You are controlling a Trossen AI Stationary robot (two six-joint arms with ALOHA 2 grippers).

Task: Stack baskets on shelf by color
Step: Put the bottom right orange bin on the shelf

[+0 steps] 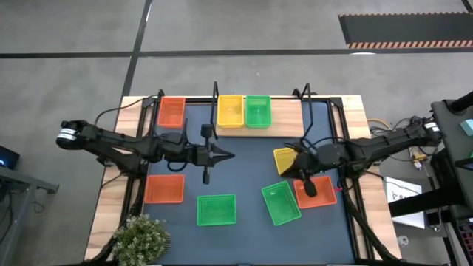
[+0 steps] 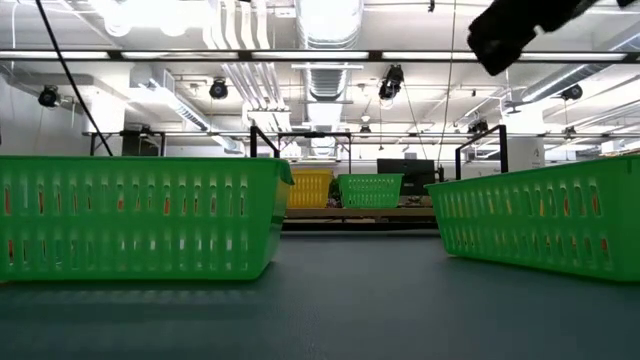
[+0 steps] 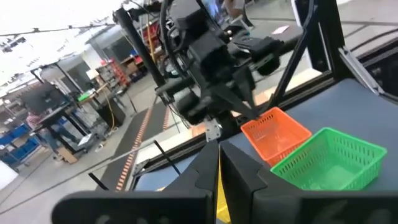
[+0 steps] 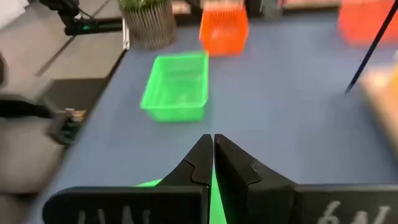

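Baskets lay scattered on the blue tabletop and wooden shelf; both pincers were pressed together and empty.

On the shelf sat a yellow basket and a green basket. The left gripper hung mid-table, apart from the near orange and green baskets. The right gripper hovered beside a yellow basket, near another green basket.
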